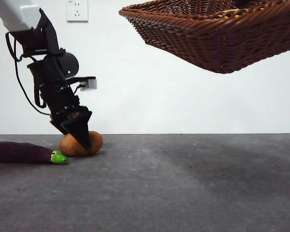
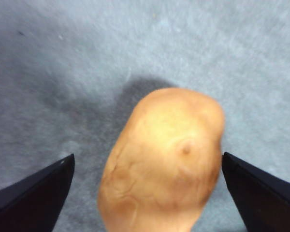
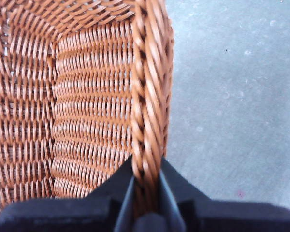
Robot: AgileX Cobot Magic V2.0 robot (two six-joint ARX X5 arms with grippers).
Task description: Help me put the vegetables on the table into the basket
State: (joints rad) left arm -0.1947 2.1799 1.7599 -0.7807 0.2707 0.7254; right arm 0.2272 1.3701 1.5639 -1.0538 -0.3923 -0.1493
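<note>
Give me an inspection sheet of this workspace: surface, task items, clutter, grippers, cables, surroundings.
Surface: table, dark grey and speckled.
Task items: potato lying on the table; eggplant lying beside it, green tip toward the potato; basket held in the air, tilted, with something yellowish barely showing over its rim; it cannot be identified.
Clutter: nothing seen.
Grippers: left gripper down at the potato, jaws open on either side of it, not yet closed. Right gripper shut on the basket's braided rim, holding it up.
Cables: black cables looping along the left arm.
Surroundings: white wall with a wall socket.
</note>
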